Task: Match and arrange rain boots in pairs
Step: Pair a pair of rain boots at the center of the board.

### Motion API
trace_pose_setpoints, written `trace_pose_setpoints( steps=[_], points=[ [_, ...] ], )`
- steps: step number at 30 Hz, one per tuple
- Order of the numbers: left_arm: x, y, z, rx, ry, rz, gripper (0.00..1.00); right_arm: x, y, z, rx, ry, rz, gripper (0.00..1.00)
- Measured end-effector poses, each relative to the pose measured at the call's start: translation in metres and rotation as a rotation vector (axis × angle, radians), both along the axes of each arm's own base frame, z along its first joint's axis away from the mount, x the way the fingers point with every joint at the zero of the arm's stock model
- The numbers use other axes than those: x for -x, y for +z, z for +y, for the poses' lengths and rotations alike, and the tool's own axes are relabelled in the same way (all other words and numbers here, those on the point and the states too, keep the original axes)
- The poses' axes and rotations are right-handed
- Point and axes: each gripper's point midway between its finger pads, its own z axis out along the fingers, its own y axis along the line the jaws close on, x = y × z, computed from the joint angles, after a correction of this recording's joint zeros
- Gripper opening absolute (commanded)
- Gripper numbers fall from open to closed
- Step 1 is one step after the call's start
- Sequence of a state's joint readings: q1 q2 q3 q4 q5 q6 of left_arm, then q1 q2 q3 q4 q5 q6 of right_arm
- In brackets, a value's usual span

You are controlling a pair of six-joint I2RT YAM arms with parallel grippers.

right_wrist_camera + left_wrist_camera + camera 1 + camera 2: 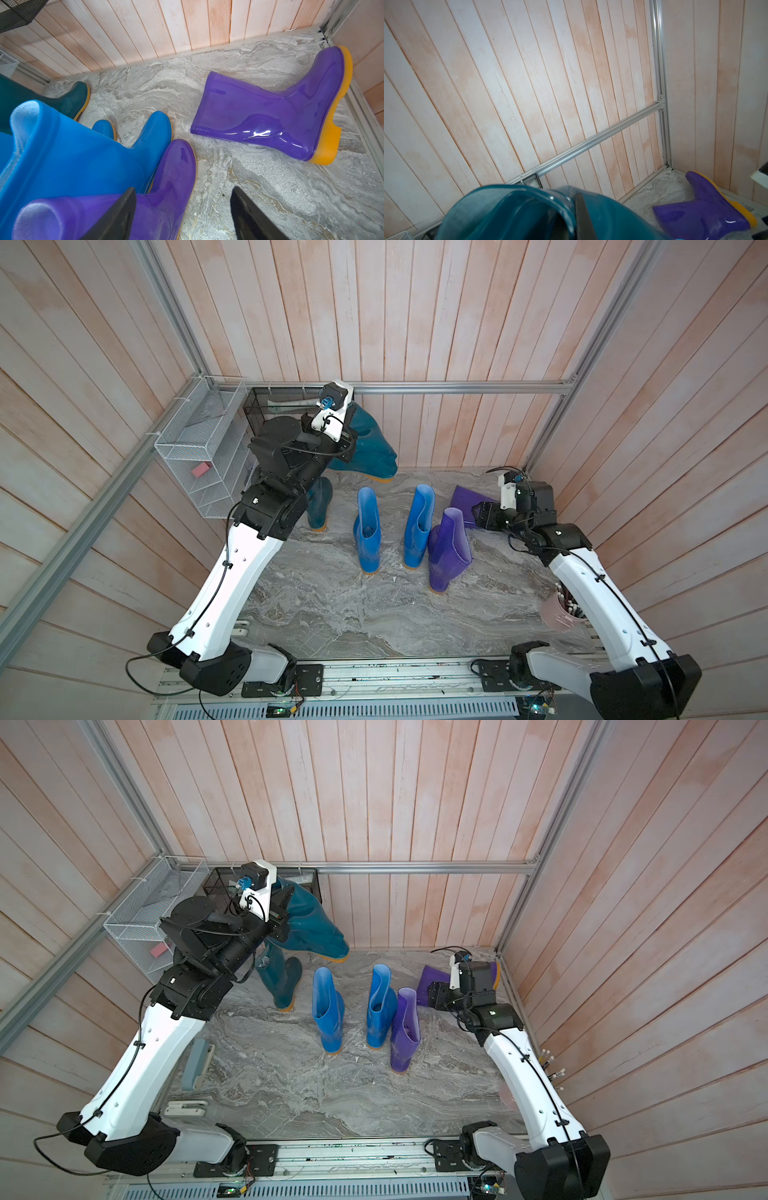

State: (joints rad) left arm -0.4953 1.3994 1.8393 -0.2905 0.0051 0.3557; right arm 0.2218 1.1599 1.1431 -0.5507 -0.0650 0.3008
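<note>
Up top first, in both top views. Finds the standing purple boot upright on the marble floor — glossy rubber, tall shaft, oval mouth. Puts the blue boots upright just beside it on the left-arm side, the closer one nearly touching. Spots the standing teal boot further that way, half under the left arm. Catches the left gripper beyond, toward the back wall, clamped tight on the shaft top of the held teal boot, which is tilted. Cannot tell whether that sole meets the floor. Sets the right gripper just behind the standing purple boot, over the lying purple boot.

Reveals, in a top view, a flat grey-blue slab well off toward the left arm's base; hidden under the arm otherwise.

Left wrist now. Fills up with the held teal boot's curled rim, a dark finger pressed against the rubber. Adds the lying purple boot's yellow-orange sole edge.

Right wrist. Shows both black fingers spread wide, gripping nothing, bare veined marble between them. Lays the lying purple boot flat on its side past the standing purple boot's toe — thick moulded sole, stepped heel.
</note>
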Motion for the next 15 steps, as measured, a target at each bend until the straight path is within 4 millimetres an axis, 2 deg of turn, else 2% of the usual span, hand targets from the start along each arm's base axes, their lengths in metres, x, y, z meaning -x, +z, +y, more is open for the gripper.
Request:
trace_pose_setpoints(
  steps=[5,11,15],
  points=[
    [-0.006,-0.016,-0.011,-0.119,-0.024,-0.012,0.00,0.000,0.000,0.000,-0.005,-0.005,0.002,0.73],
    [-0.027,-0.039,-0.023,-0.236,-0.036,-0.019,0.00,0.000,0.000,-0.002,-0.002,-0.015,0.002,0.73],
    [-0.039,-0.045,-0.027,-0.272,-0.040,-0.040,0.00,0.000,-0.001,-0.003,0.004,-0.021,0.004,0.73]
  ],
)
